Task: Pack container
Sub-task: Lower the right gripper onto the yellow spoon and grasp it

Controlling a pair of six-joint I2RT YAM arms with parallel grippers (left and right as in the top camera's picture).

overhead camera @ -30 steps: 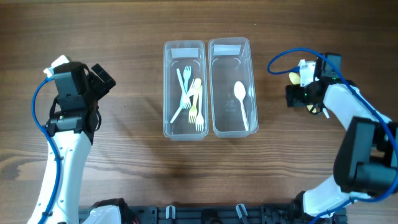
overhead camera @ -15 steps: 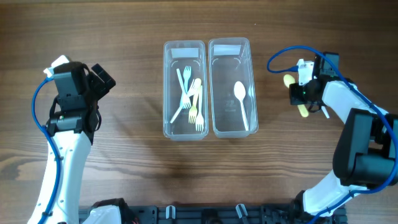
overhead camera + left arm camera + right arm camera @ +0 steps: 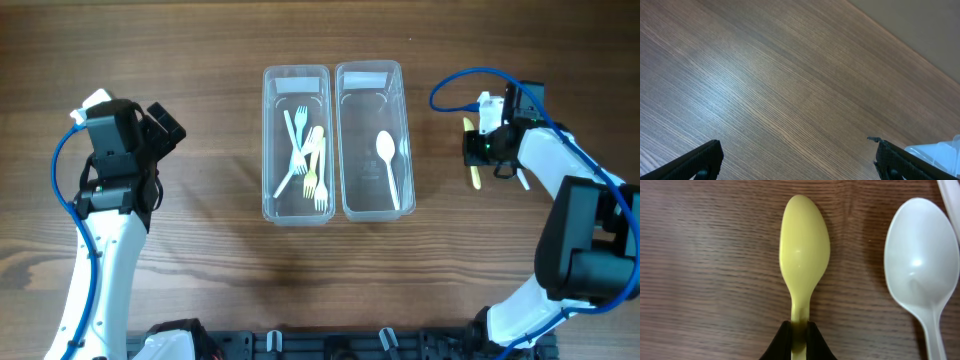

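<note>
Wooden surface: right end effector pinching yellow spoon by handle, bowl pointing straight ahead; spoon container lying to its left; left end effector hanging spread, farther off.

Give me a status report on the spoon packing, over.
Right gripper shut on yellow spoon handle, spoon on table. Left gripper open, away from containers. Loose white spoon alongside, not touching.
</note>
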